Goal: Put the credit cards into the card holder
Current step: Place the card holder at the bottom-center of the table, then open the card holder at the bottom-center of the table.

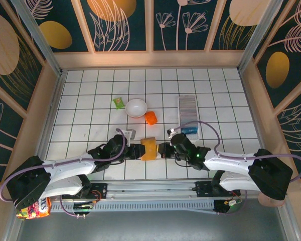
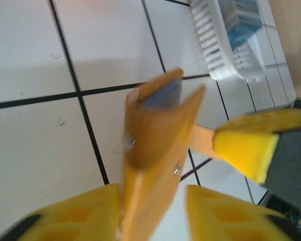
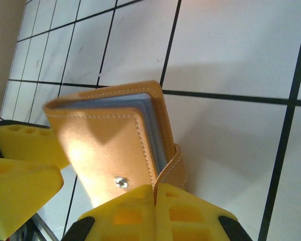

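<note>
At the near edge of the table, beside the left arm's base, a bright snack packet is seen. A little farther in, a tan-orange wallet is found between the two grippers, partly open, with blue-grey leaves visible inside. The right gripper is clenched on the wallet's strap, its yellow fingers pressed together with the leather pinched between them. The left gripper is set astride the wallet's opposite edge with its jaws parted. A sliver of tile is seen between one pad and the leather, so no grip is shown there. Contact on the other side is too blurred to be judged.

Beyond the wallet, an orange object is lying just beside the white bowl, and a green packet is placed near the bowl's left side. To the right, well apart from the wallet, a white basket is laid lengthwise, running away from the arms. The credit cards are seen as a blue patch at the basket's near end.
</note>
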